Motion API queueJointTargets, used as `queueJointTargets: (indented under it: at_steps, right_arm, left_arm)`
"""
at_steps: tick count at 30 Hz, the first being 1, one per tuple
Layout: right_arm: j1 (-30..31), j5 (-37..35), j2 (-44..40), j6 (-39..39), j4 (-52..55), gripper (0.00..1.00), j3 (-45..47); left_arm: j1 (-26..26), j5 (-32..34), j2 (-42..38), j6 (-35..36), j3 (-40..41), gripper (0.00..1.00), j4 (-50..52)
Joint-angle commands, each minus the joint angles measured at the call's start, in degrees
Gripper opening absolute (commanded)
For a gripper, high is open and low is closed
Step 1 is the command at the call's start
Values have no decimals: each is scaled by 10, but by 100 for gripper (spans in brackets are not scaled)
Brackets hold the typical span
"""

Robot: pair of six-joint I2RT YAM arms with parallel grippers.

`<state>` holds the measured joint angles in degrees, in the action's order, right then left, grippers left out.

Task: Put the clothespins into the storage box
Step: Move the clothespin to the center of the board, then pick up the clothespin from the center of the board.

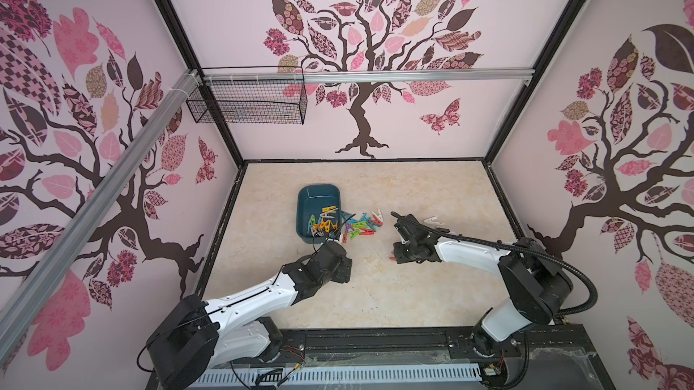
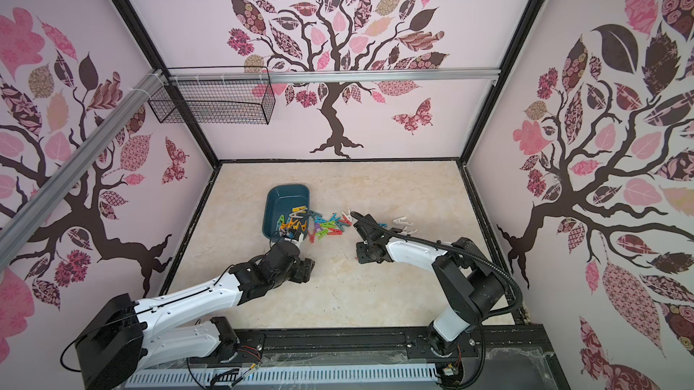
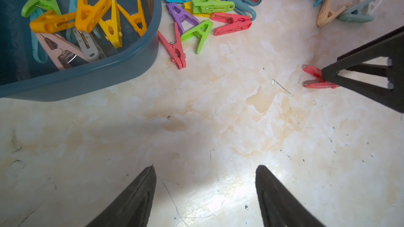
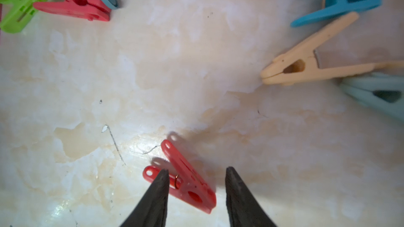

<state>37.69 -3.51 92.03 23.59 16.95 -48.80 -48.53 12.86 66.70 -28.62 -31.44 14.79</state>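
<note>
The teal box [image 2: 279, 200] lies on the table [image 2: 394, 189], left of the middle. Several clothespins [image 2: 293, 223], mostly orange and yellow, lie in its near end. A mixed-colour pile [image 2: 330, 227] of them lies just beside its right wall, and a few white clothespins [image 2: 403, 223] lie further right. The left arm [image 2: 195, 294] reaches toward the box's near corner. The right arm [image 2: 413, 254] ends near the pile. A wire basket [image 2: 214, 106] hangs high at the back left.

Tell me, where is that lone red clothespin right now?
The red clothespin lies on the table between the right gripper's open fingers in the right wrist view, apart from the colourful pile beside the storage box.
</note>
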Motion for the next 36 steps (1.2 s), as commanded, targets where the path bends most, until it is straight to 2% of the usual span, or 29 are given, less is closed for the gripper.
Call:
queueJointTargets:
  at_steps: [1, 14, 22, 26, 29, 32, 36]
  right_arm:
    - [-1, -8, 26, -11, 5, 41, -29]
    - [-1, 10, 69, -4, -10, 21, -37]
    - [0, 32, 46, 22, -6, 9, -45]
    - [8, 64, 26, 55, -11, 7, -58]
    - [26, 79, 20, 84, -27, 6, -82]
    - [51, 81, 38, 109, -45, 5, -130]
    - [77, 66, 86, 133, -78, 5, -204]
  left_arm:
    - [-2, -4, -9, 7, -14, 76, 1]
    - [-2, 26, -2, -14, -9, 76, 36]
    - [6, 76, -32, -53, -9, 76, 64]
    - [73, 57, -72, -95, -2, 76, 100]
    - [118, 63, -99, -97, 0, 75, 126]
    - [147, 75, -124, -109, 1, 76, 140]
    - [184, 72, -169, -160, 19, 76, 147]
